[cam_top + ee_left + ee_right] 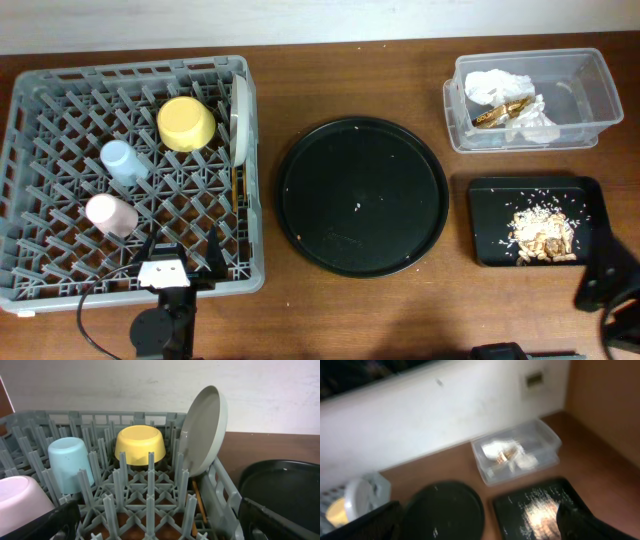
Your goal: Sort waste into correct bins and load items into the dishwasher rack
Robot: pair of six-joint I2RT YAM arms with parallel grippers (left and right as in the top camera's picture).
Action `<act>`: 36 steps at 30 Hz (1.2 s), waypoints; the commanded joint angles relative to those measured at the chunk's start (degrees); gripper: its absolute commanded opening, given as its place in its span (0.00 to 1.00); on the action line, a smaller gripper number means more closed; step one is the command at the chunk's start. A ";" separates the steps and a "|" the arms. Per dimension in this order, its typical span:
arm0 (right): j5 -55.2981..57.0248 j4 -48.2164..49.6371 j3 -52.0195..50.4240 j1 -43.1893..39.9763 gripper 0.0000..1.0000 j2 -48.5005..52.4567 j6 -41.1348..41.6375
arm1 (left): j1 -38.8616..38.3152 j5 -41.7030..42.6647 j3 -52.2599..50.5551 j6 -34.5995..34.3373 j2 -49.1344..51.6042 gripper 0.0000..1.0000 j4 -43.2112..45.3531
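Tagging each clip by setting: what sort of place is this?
Probably a lab tabletop staged as a dish-clearing station: grey dishwasher rack, clear tub of napkins, black tray of food scraps.

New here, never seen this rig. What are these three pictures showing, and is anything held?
Two robot arms at a table, each with a two-finger gripper. One picture looks down from above; the other two come from wrist cameras, the dark shapes at their bottom corners being the fingers. Left: a grey rack holding a yellow bowl, blue cup, pink cup, plate on edge and chopsticks. Middle: a round black tray. Right: a clear tub with napkins and a wrapper, and a flat black tray with food scraps. The left gripper and right gripper are open and hold nothing.
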 commanded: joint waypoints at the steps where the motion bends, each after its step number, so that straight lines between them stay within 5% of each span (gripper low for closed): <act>1: -7.17 9.09 -15.58 0.61 0.99 -8.72 -6.82 | 0.28 -0.52 -0.20 1.27 -0.50 0.99 -0.28; 8: -19.56 39.08 -51.49 3.02 0.99 -27.96 -9.46 | 0.28 -0.55 -0.20 1.27 -0.50 0.99 -0.28; 15: -20.09 57.77 -73.90 5.38 0.98 -39.87 -9.51 | 0.28 -0.55 -0.20 1.27 -0.50 0.99 -0.28; 26: -17.27 81.44 -92.54 5.38 0.98 -41.86 -10.54 | 0.28 -0.52 -0.20 1.27 -0.50 0.99 -0.31; 36: -11.41 82.23 -96.10 1.20 0.99 -42.56 -10.54 | 0.28 -0.52 -0.20 1.27 -0.50 1.00 -0.28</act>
